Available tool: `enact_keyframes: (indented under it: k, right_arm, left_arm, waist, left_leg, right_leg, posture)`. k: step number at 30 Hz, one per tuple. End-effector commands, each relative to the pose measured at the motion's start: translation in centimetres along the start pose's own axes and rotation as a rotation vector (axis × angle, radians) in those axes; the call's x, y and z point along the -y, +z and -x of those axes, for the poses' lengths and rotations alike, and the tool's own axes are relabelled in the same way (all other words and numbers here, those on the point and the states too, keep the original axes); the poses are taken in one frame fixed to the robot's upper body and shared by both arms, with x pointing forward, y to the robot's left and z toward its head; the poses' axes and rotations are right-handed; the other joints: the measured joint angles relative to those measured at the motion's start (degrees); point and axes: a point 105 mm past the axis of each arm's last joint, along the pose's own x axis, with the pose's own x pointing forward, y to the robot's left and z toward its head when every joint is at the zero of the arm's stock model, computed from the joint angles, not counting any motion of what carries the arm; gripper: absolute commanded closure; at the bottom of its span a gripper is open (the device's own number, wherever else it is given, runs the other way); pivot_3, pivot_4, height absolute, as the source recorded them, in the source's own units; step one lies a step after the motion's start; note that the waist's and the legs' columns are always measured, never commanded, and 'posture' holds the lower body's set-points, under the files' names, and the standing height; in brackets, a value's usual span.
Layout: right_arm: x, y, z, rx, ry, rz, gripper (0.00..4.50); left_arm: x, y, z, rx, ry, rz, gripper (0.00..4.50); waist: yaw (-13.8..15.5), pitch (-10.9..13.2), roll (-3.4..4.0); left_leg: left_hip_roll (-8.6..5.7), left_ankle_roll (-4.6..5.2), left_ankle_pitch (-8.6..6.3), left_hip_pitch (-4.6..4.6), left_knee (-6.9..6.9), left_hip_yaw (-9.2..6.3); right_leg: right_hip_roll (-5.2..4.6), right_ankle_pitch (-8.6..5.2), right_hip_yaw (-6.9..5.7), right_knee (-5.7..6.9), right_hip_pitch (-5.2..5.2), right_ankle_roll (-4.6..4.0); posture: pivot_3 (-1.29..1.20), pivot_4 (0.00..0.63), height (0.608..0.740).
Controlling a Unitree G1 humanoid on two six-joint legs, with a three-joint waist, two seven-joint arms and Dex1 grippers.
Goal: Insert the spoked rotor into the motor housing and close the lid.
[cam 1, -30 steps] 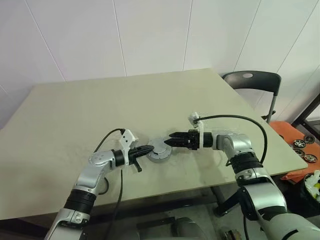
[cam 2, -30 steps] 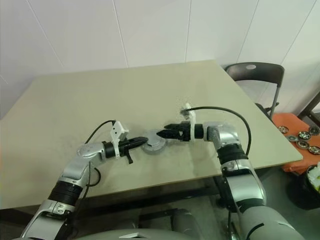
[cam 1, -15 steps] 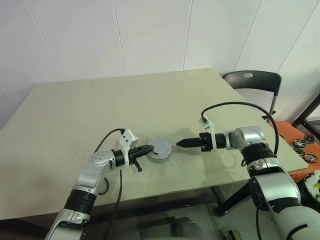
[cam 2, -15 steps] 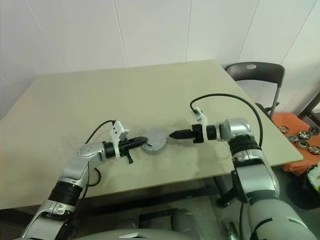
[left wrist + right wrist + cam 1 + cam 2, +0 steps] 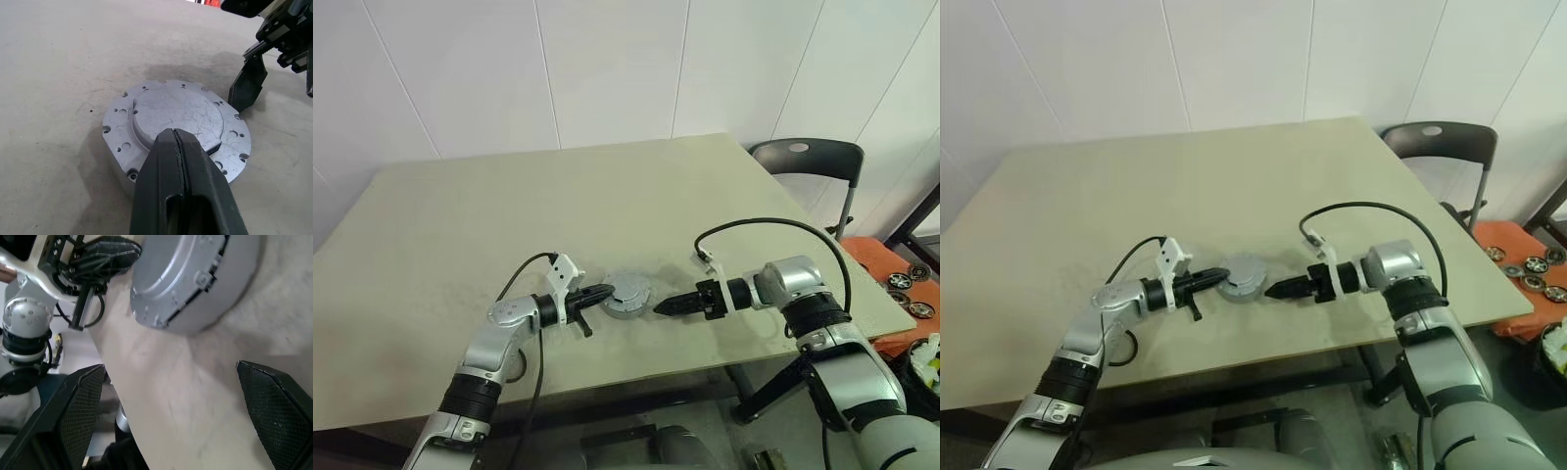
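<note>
Closing stage. The lid [image 5: 178,115] sits flush on the housing [image 5: 215,289] near the counter's [image 5: 509,206] front edge; the rotor is hidden, presumably inside. Left hand [image 5: 604,291], closed and empty, rests its tips on the lid's rim. Right hand [image 5: 666,306], spread wide and empty, hangs just beside the assembly. Little appears left except checking the seating. Plain beige counter; white panelled wall; a chair [image 5: 808,162] to the right.

Matt grey metal lid [image 5: 178,115], its raised centre finely scratched, sits on a dull beige worktop [image 5: 58,58] marked with faint scuffs; the left claw [image 5: 180,147] has smooth black plastic fingers, the right claw's pads [image 5: 80,401] cross-hatched.
</note>
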Motion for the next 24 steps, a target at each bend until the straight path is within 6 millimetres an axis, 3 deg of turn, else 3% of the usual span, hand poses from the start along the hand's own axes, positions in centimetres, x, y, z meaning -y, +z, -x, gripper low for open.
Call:
enact_keyframes:
  k: [1,24]
  right_arm:
    - [-1.1,1.1,-1.3,0.018,0.029,0.027,0.02]
    - [-0.9,2.3,-4.6,0.098,0.002,0.017,0.02]
  left_arm:
    - [0.5,-1.6,-0.3,-0.057,-0.002,0.038,4.50]
    - [0.3,-1.4,-0.4,-0.057,0.014,0.038,4.50]
  waist:
    - [0.01,0.00,0.00]
    - [-1.87,-0.05,-0.08]
  left_leg:
    - [0.00,0.00,0.00,0.01,0.00,0.00]
    - [0.08,-0.04,-0.02,0.13,0.02,0.00]
  right_leg:
    - [0.00,0.00,0.00,0.00,0.01,0.00]
    - [0.03,-0.01,-0.06,0.04,0.10,-0.02]
  posture:
    - [0.00,0.000,0.740]
    - [0.00,0.000,0.740]
